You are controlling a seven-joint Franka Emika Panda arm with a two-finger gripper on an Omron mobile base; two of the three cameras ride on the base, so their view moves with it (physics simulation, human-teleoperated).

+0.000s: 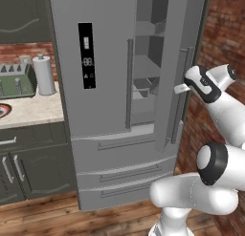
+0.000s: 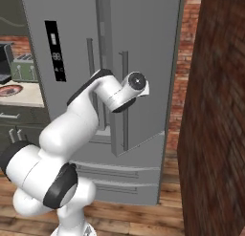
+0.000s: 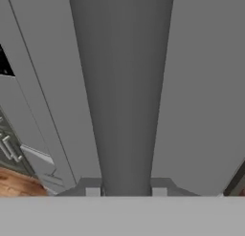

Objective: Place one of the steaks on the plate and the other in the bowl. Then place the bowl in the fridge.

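Fridge (image 1: pixel 110 87) door handle (image 3: pixel 125 96) gripped by claw (image 3: pixel 125 191).

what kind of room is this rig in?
A home kitchen, rendered. A steel French-door fridge with its right door ajar, dark green cabinets under a pale counter holding a paper towel roll, brick walls, wood floor.

Plate (image 1: pixel 2 110) cut by left edge; fridge (image 1: pixel 95 29) top cropped.

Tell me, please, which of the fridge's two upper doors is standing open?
The right-hand door of the fridge, whose long handle sits between the fingers of the tool. It is swung outward, showing the shelves inside, while the left door with the black display strip stays shut.
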